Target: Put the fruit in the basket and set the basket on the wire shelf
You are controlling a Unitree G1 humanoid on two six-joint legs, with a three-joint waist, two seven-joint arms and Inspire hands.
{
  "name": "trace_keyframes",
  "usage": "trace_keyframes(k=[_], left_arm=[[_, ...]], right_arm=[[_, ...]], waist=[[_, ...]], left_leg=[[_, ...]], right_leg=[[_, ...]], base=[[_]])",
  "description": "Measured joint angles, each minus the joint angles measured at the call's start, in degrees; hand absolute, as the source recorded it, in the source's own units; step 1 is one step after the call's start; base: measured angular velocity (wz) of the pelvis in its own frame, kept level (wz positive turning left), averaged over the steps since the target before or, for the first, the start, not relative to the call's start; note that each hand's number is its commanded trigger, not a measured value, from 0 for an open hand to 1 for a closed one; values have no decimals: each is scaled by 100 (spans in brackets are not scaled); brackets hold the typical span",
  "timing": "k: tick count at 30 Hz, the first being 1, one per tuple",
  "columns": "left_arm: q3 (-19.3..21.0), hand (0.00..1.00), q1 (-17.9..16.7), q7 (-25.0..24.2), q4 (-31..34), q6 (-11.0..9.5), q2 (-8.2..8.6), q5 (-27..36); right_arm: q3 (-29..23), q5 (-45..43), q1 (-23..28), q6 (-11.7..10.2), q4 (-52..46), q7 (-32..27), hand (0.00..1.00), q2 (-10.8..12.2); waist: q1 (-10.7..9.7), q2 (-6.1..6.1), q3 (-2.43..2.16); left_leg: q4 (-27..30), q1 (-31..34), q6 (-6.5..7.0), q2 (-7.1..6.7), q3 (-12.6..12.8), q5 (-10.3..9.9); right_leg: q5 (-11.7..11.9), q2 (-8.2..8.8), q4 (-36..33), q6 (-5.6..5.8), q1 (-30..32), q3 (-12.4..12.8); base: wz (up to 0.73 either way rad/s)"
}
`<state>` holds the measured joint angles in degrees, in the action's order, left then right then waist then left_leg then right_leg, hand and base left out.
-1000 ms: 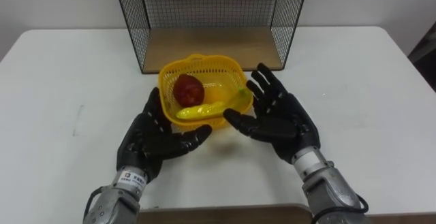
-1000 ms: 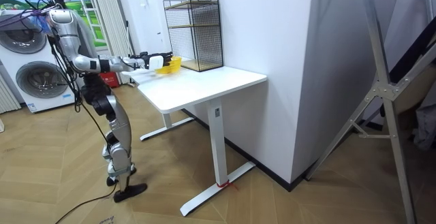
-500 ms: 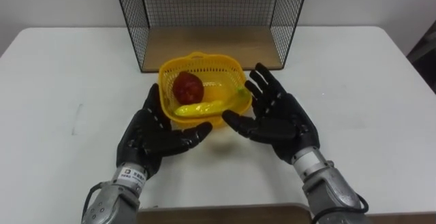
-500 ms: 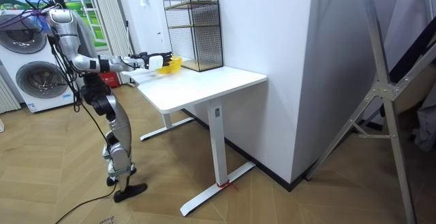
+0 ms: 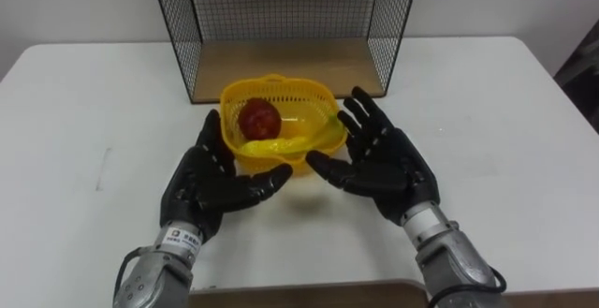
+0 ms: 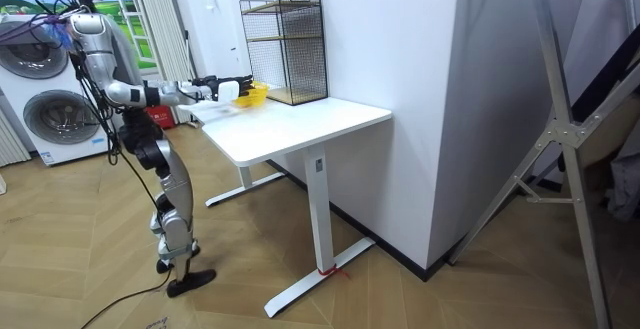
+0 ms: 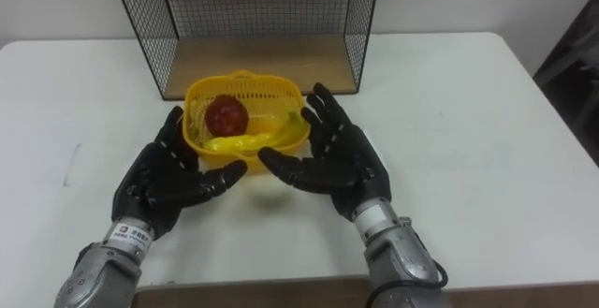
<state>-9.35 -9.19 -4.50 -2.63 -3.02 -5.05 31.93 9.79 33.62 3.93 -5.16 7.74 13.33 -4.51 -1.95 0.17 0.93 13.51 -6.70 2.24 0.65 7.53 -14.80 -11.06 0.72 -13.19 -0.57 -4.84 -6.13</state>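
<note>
The yellow basket (image 5: 278, 111) sits in the middle of the white counter (image 5: 487, 111), just in front of the wire shelf (image 5: 281, 8), which stands at 12 o'clock from it. The shelf's open front faces the robot, and its wooden floor board (image 5: 290, 65) is bare. Both fruits are in the basket: a red apple (image 5: 259, 119) lies toward 10 o'clock, and a yellow banana (image 5: 281, 145) runs across the near side from about 7 o'clock up to 2 o'clock.

The left hand (image 5: 208, 188) is at the basket's 8 o'clock and the right hand (image 5: 382, 158) at its 4 o'clock. Both are spread wide, with straight fingers along the basket's side walls and palms turned inward – neither hand curls round the rim. The thumbs reach toward each other below the basket's near edge. Whether the basket rests on the counter or is just lifted off it cannot be told.

In the room view the robot stands upright at the counter's end on the room view's left, both arms stretched forward over the top. A washing machine (image 6: 55, 119) stands behind it.
</note>
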Motion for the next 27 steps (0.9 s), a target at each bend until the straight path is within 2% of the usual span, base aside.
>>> trace_keyframes(k=[11, 15, 19, 27], left_arm=[[2, 0, 206, 0, 3, -30, 13, -1], [-2, 0, 309, 0, 5, -135, 34, 0], [-14, 0, 318, 0, 102, -227, 34, 5], [-32, 0, 319, 0, 191, -257, 33, 5]], right_arm=[[13, 26, -24, -117, -2, -88, 0, 5], [14, 26, -27, -150, -2, -145, 0, 6], [17, 27, -76, -150, -4, -189, 0, 7], [17, 33, -213, -181, -4, -285, 0, 7]], waist=[[-85, 14, -3], [-87, 14, -3], [-89, 14, -3], [-92, 5, 1]], left_leg=[[-6, 14, 0, 1, -4, 0], [-9, 14, 0, -1, -1, 0], [-14, 8, 0, -2, -1, 0], [-31, -8, 0, -2, -1, 1]], right_leg=[[2, -5, 6, -3, 2, -5], [2, -6, 39, -3, -4, 5], [2, -6, 50, -3, -4, 16], [2, -10, 56, -3, -5, 39]], base=[[0], [0], [0], [0]])
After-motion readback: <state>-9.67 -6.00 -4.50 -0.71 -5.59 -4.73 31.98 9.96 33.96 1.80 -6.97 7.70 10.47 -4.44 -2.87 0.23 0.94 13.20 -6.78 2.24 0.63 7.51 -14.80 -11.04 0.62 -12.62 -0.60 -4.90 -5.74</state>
